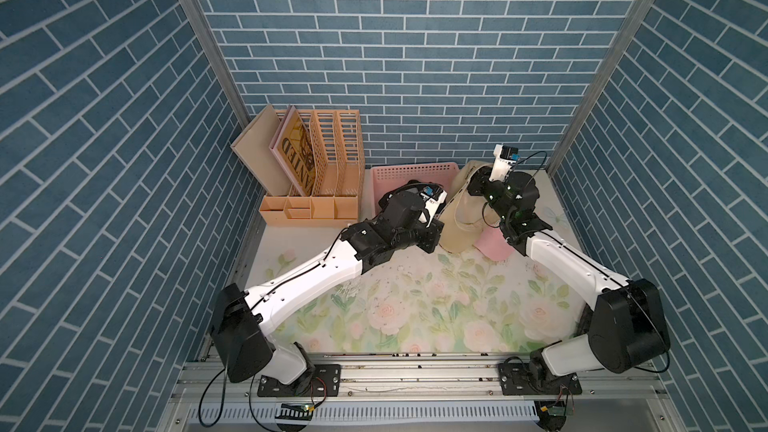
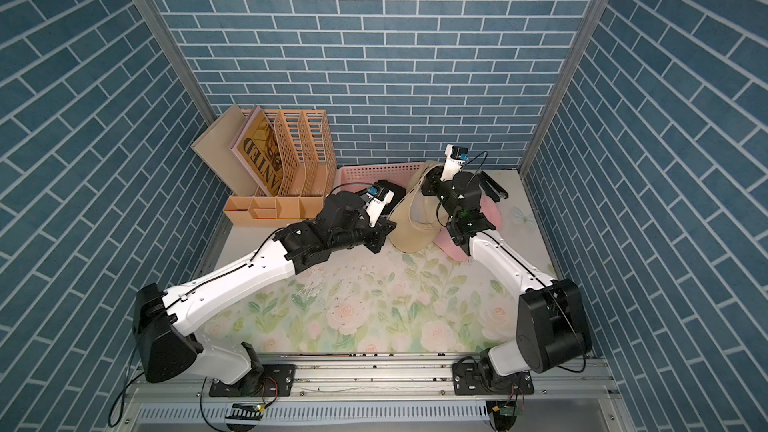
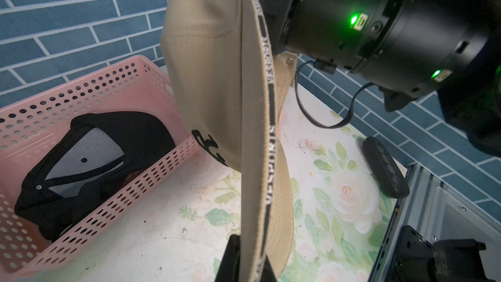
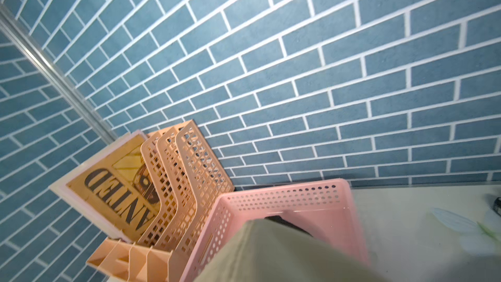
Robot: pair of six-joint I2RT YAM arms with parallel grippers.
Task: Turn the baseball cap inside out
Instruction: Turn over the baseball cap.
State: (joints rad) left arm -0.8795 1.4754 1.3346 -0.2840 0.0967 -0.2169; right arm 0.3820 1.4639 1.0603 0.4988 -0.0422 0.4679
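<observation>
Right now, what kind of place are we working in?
Most likely a robot test booth dressed as a home desk: blue brick-pattern panels between aluminium posts, a floral table cover, and a file organizer beside a pink basket.

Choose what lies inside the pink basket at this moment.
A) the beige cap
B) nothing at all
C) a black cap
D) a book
C: the left wrist view shows a black cap lying inside the pink basket, while the beige cap is outside it.
</observation>
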